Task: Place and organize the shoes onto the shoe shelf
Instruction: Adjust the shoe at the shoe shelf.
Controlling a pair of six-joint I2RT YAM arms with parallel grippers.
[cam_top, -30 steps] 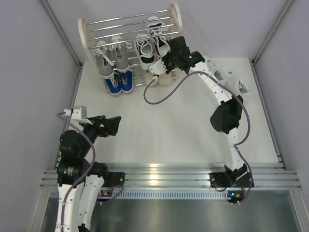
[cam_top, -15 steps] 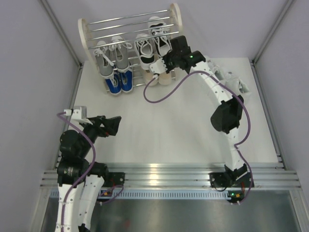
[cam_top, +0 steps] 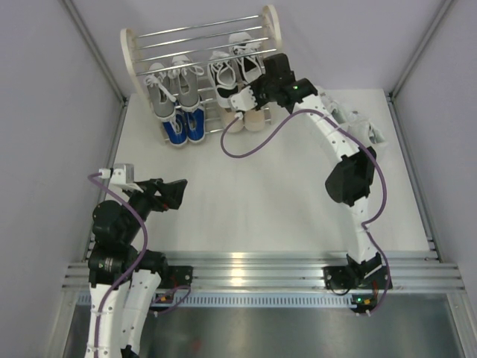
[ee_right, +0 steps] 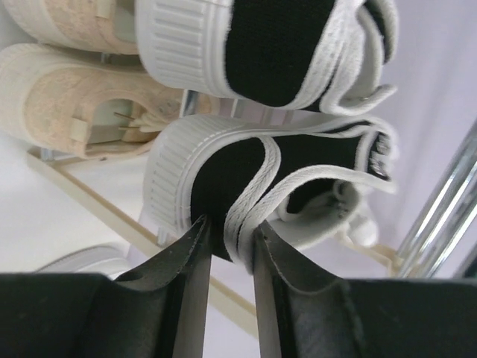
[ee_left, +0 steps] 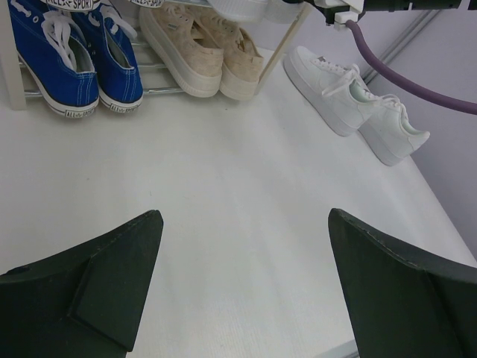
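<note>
The shoe shelf (cam_top: 130, 49) stands at the back of the table. It holds grey shoes (cam_top: 173, 86), blue shoes (cam_top: 184, 128), beige shoes (cam_top: 253, 119) and a black-and-white pair (cam_top: 223, 78). My right gripper (ee_right: 229, 231) is at the shelf's right end, its fingers pressed on the heel collar of the right black-and-white shoe (ee_right: 298, 171), which rests on the rods. Its mate (ee_right: 276, 45) lies just beside it. Two white shoes (cam_top: 358, 123) lie on the table right of the shelf. My left gripper (ee_left: 246, 224) hovers open and empty over the near left table.
Grey walls close in the table on both sides. The right arm's purple cable (cam_top: 246, 149) loops over the table before the shelf. The shelf's upper chrome rods (cam_top: 194, 37) carry nothing. The blue (ee_left: 67, 52) and beige shoes (ee_left: 201, 48) sit on the lowest tier.
The right gripper and the black-and-white shoe have shifted slightly along the shelf tier. The left arm has not moved.
</note>
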